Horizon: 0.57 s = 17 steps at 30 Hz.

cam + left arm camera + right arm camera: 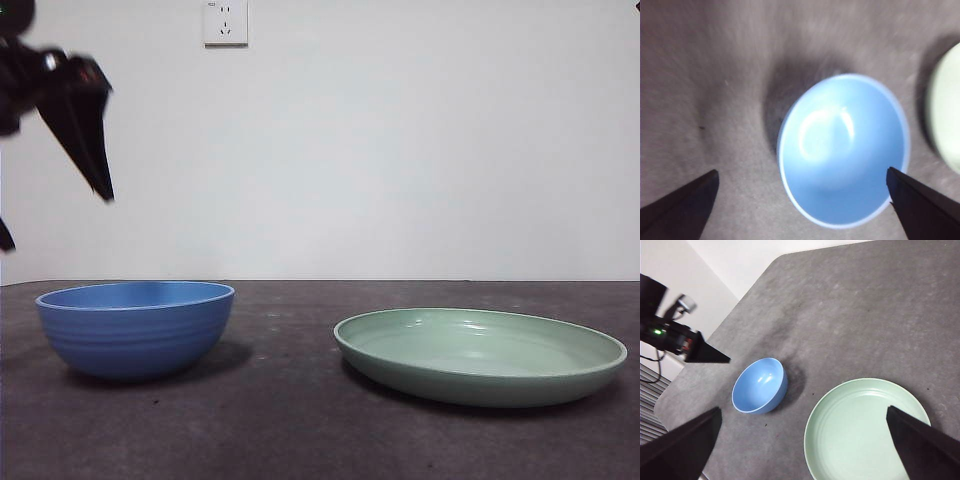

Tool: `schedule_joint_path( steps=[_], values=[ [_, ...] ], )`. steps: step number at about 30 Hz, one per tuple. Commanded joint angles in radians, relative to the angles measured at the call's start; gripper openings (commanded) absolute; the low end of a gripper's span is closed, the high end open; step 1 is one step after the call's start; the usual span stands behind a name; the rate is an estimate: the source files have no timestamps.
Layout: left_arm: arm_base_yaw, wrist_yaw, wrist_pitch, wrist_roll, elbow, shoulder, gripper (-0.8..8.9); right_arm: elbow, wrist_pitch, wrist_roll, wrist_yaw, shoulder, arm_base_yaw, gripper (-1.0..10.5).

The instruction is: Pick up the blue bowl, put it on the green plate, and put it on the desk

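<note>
Table (300, 420): dark grey, carries everything we need. We use the green plate as landmark.

Green plate (480, 355) sits flat on the table, nothing in it. In the front view the wall socket (225, 22) is high on the wall behind.

Blue bowl (135, 328) stands upright on the table, well apart from the plate, clear gap of bare table between them. Empty, not yet lifted.

Left pincer (802, 200) hangs above the bowl on the side away from the plate, jaws spread wide, holding nothing. Its wrist view looks straight down into the bowl, one jaw tip over the rim nearest the plate, the other out over bare table.

Right pincer (802, 440) is high above the plate, jaws wide open, empty, waiting.

Risks as we see them:
- Bowl wall is smooth and curved; a rim pinch could slip or tip it on lift.
- Descent looks off-centre; a jaw landing on the rim would shove the bowl instead of straddling it.
- The plate rim is raised; carrying low could clip it and skid the plate.
</note>
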Motion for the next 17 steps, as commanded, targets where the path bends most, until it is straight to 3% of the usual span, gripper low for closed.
schedule_joint_path(
  steps=[1,13,17],
  values=[
    [-0.016,0.001,0.02,0.009,0.018,0.068,5.9,0.019,0.009,-0.012,-0.002,0.006,0.0,5.5],
    [-0.045,-0.037,0.052,0.019,0.018,0.237,5.81,0.019,0.008,-0.011,-0.001,0.006,0.0,5.5],
    [-0.045,-0.066,0.067,0.019,0.018,0.243,4.73,0.019,0.008,-0.011,-0.001,0.006,0.0,5.5]
  ],
)
